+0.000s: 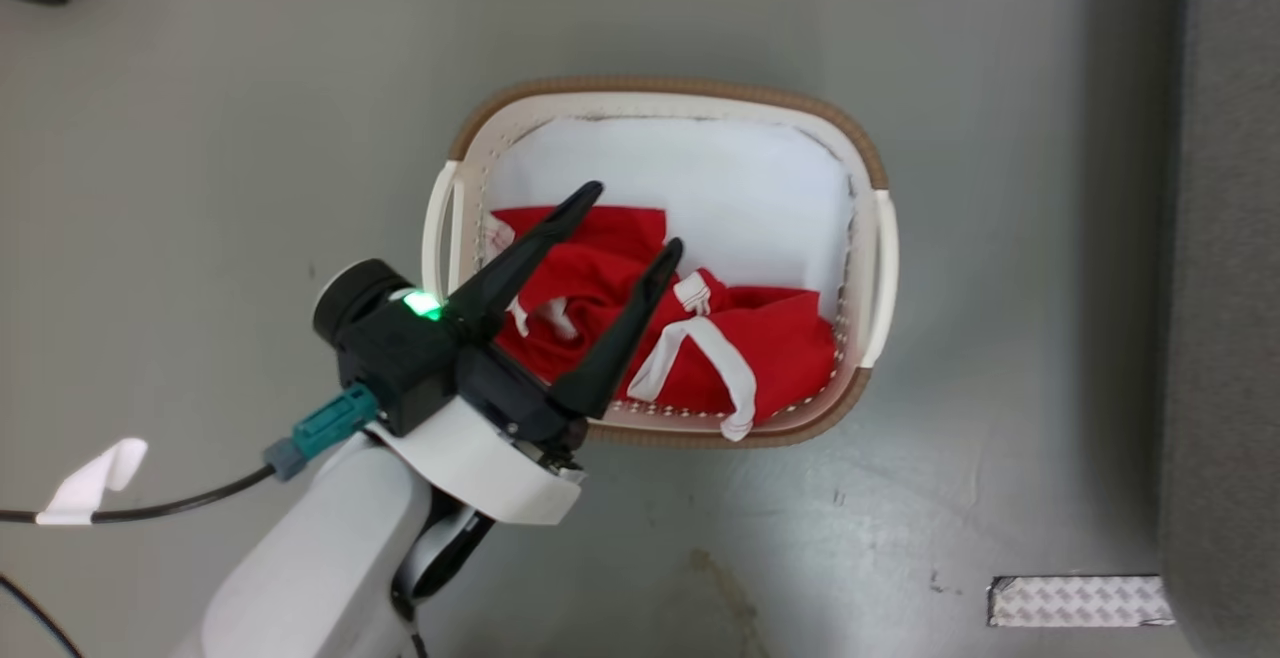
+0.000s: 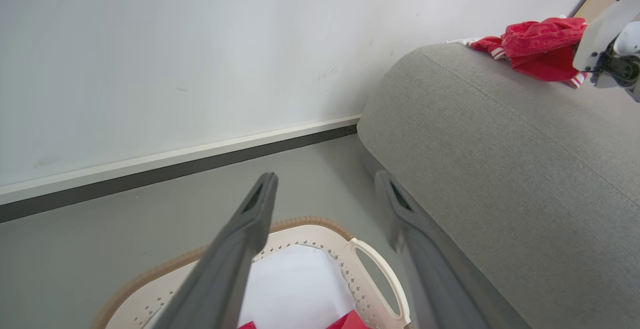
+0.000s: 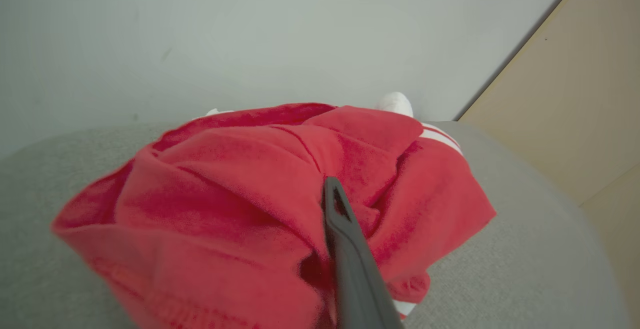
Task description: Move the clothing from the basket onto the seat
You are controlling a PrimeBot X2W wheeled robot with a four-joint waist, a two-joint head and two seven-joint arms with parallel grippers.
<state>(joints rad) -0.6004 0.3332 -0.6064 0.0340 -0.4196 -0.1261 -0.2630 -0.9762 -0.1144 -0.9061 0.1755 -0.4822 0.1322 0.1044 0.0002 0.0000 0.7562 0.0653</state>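
The left forearm is showing a smooth grey-white casing, ending in a white cuff and a black wrist housing where a green light is glowing. A teal connector is feeding a black cable that is carrying a white tape tag. The left gripper is tapering into two long black fingers, each showing a slot near its tip.

Left claw over clothing in basket

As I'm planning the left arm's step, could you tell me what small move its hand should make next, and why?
Probably lower the open left hand into the basket onto the red clothing: it hovers, spread, above that pile, gripping nothing.
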